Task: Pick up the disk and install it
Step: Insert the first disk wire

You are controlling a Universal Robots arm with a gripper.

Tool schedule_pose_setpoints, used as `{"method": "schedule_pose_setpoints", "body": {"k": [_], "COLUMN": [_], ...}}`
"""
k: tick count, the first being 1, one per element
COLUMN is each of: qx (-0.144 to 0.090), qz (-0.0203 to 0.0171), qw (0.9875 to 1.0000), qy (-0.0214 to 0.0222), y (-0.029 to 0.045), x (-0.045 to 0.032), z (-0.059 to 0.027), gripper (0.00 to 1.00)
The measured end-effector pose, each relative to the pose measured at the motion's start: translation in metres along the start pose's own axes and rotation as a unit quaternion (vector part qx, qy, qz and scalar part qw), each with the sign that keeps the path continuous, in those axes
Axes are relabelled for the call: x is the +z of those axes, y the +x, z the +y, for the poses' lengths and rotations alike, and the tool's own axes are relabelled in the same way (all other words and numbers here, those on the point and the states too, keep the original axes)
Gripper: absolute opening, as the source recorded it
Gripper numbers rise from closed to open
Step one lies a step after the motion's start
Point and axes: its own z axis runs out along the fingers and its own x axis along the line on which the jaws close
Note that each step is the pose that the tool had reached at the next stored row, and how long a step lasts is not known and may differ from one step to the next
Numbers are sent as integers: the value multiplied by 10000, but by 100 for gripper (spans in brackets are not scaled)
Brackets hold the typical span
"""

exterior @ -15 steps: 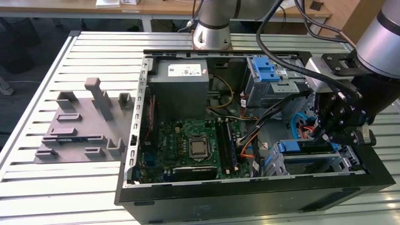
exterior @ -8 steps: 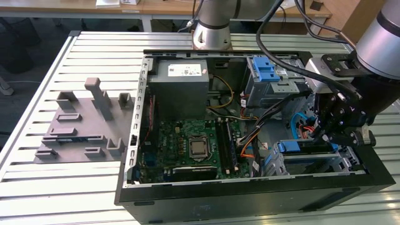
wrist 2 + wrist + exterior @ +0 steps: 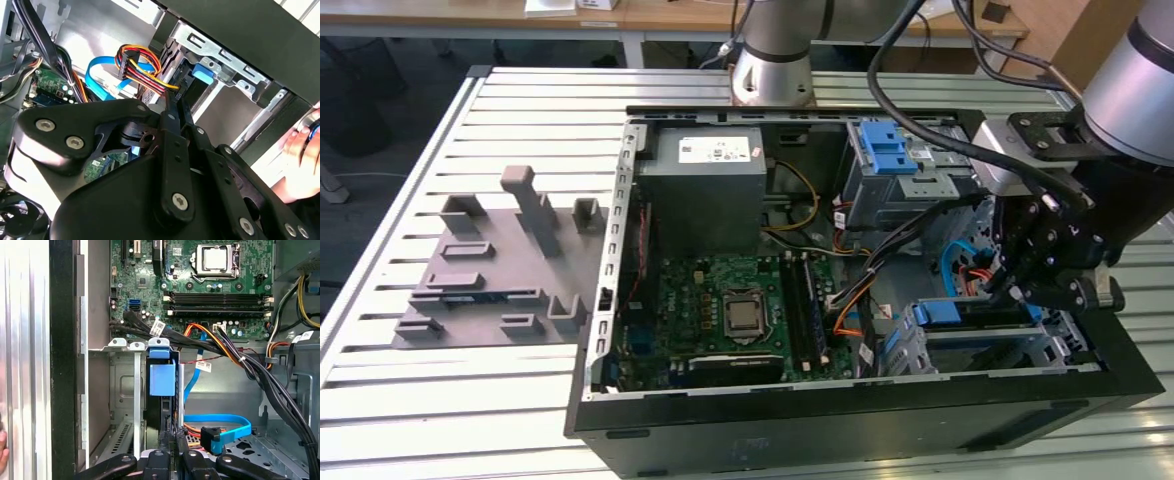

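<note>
The disk (image 3: pixel 974 315) stands on edge in the metal drive cage (image 3: pixel 987 352) at the case's front corner, on the exterior view's right. Its blue bracket tab (image 3: pixel 162 377) shows at the cage's mouth in both wrist views (image 3: pixel 202 75). My gripper (image 3: pixel 1017 295) reaches down from above onto the disk's upper edge. In the first wrist view the gripper (image 3: pixel 172 440) has its fingers drawn in narrowly against the dark edge of the disk. In the second wrist view the gripper (image 3: pixel 174 102) has its fingers converging just short of the blue tab.
The open computer case (image 3: pixel 854 420) holds a motherboard (image 3: pixel 734 310), a grey power supply box (image 3: pixel 707 170) and an upper bay with a blue latch (image 3: pixel 891 150). Blue and orange cables (image 3: pixel 220 422) run beside the cage. A person's hand (image 3: pixel 300 150) is outside the case wall. A grey fixture plate (image 3: pixel 494 270) lies on the slatted table.
</note>
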Motion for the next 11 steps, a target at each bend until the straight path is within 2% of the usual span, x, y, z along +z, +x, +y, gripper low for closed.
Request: {"method": "schedule_pose_setpoints", "body": {"k": [11], "qx": [28], "qz": [2], "qw": [10000], "qy": [0], "y": [7], "x": [20], "z": [0], "gripper": [16]}}
